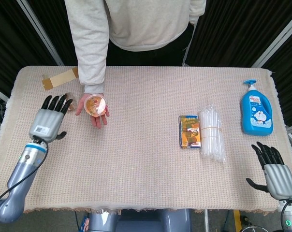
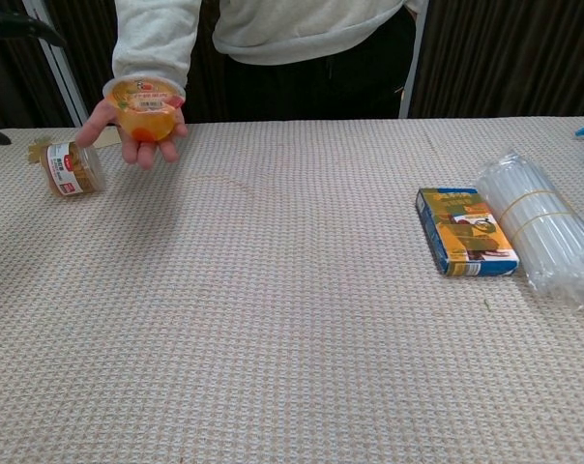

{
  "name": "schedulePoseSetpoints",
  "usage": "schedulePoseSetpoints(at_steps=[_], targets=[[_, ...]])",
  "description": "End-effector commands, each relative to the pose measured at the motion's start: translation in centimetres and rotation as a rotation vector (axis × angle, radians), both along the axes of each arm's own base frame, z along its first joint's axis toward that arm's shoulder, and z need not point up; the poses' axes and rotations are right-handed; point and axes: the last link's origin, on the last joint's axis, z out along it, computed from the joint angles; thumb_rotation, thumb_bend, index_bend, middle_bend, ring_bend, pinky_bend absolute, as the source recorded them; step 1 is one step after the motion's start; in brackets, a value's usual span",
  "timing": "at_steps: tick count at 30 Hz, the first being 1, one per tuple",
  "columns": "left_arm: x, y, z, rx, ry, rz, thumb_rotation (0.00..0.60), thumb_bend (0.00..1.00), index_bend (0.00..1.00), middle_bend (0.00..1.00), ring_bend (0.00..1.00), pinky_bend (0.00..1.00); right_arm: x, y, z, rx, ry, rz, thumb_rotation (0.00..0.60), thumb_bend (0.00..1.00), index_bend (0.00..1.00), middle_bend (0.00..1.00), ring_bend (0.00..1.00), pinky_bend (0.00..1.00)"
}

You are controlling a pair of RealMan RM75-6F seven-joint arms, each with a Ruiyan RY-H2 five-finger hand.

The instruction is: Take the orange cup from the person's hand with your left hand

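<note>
Overhead, a beige woven tablecloth [image 1: 136, 159] meets black curtains [image 1: 233, 29] behind.

Your left hand [image 1: 50, 122] has a silver-grey metal back with black fingers [image 1: 54, 103] and a small white QR sticker. A blue ring marks its wrist, above a smooth grey-blue forearm. Your right hand [image 1: 274, 172] matches: grey ribbed back, black fingers. The person wears a pale grey sweatshirt; their skin is light.
</note>
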Motion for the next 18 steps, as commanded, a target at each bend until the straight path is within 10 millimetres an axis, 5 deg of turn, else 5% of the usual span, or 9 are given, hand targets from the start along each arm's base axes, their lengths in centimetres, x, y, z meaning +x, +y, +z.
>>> schedulePoseSetpoints(at_steps=[1, 18], targets=[[3.7, 2.4, -2.2, -0.038, 0.031, -0.011, 0.6, 0.24, 0.01, 0.0, 0.0, 0.03, -0.1, 0.0, 0.1, 0.0, -0.006, -0.005, 0.6, 0.1, 0.06, 0.0, 0.0, 0.0], [8.6, 6.6, -6.4, 0.002, 0.037, 0.076, 0.6, 0.29, 0.04, 0.0, 0.0, 0.04, -0.2, 0.1, 0.3, 0.005, -0.021, -0.016, 0.6, 0.1, 0.06, 0.0, 0.0, 0.0]])
